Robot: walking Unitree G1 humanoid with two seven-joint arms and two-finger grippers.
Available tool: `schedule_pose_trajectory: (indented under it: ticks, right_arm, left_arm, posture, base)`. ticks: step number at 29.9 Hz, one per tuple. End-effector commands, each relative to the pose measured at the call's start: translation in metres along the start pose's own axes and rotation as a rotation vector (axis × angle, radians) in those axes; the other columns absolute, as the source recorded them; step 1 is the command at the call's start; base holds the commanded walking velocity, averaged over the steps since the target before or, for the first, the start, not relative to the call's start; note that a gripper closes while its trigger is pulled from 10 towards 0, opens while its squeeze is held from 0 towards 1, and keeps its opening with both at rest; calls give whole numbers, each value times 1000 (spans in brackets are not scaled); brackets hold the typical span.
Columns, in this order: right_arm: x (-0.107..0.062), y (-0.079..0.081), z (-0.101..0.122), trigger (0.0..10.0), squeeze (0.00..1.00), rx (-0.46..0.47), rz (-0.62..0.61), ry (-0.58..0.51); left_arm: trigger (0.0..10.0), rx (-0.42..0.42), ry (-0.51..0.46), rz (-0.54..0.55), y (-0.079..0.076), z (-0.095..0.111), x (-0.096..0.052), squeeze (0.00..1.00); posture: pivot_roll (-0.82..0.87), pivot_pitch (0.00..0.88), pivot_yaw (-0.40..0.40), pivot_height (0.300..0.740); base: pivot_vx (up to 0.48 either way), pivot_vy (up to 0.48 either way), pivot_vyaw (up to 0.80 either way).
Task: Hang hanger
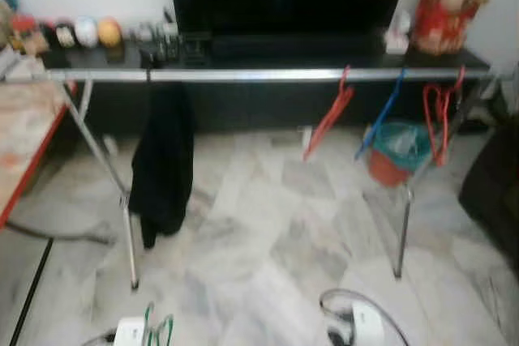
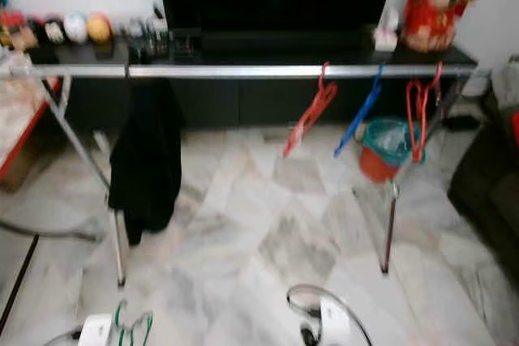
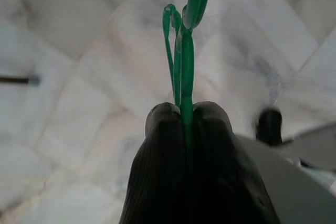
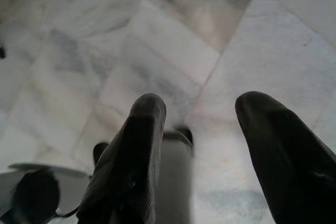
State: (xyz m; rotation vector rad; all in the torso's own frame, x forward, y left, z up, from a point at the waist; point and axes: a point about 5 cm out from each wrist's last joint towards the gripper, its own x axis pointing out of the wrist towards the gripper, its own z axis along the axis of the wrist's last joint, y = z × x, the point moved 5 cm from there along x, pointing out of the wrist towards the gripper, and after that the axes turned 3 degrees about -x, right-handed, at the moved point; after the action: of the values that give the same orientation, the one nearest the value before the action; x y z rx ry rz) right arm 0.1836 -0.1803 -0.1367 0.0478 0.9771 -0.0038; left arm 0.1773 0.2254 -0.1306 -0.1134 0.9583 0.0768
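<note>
Low on the robot's left, the left gripper has its jaws pinched tight on a thin green plastic hanger, whose loops rise straight out beyond the fingertips over the pale marbled tile floor; in the head views the same green hanger pokes up at the bottom edge, well below the rail and far short of it; ahead of those jaws and above them runs the long silver metal clothes rail on its slanted legs; a black garment hangs from it almost straight in front of the left jaws; further towards the right jaws' side hang a red plastic hanger, a blue plastic hanger and a pair of red hangers, with a teal-lined orange bin on the floor behind them; beyond the rail stands a dark low counter carrying small ornaments; the right gripper hangs idle over the tiles, its jaws spread apart and empty; the step in hand looks like carrying the hanger to the rail; the next move probably calls for stepping closer, lifting the left arm above rail height and dropping the hook over the bare stretch between the garment and the red hanger.
</note>
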Motion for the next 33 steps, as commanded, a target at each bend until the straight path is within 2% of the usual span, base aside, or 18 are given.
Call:
schedule_pose_trajectory:
  ticks: [1, 10, 14, 18, 23, 33]
  right_arm:
    - [-1, -5, -2, 10000, 0, -4, -9, 3]
    - [0, -4, 2, 10000, 0, -5, -5, -3]
    - [1, -4, 6, 10000, 0, 2, -7, -9]
    - [1, -4, 7, 10000, 0, 8, -9, -11]
    - [1, -4, 9, 10000, 0, 10, -9, -15]
    - [1, -4, 9, 10000, 0, 8, -6, -13]
  left_arm:
    - [10000, -4, 18, -14, -5, -6, 0, 0]
    - [10000, 14, 1, -13, -6, 1, 2, 0]
    - [10000, 1, -34, -12, -6, 12, 3, 0]
    - [10000, 16, -37, 2, -2, 14, 3, 0]
    - [10000, 24, -43, 5, 1, 15, 2, 0]
    - [10000, 40, -80, -7, -4, 26, 4, 0]
  posture:
    - [-74, 0, -3, 740]
    - [-70, 0, 1, 740]
    - [-61, 0, 0, 740]
    - [-65, 0, 2, 740]
    - [-69, 0, 3, 740]
    - [-67, 0, 2, 740]
  base:
    - [390, 0, 0]
    - [366, 0, 0]
    - [0, 0, 0]
    - [0, 0, 0]
    - [0, -415, 0]
    - [0, -436, 0]
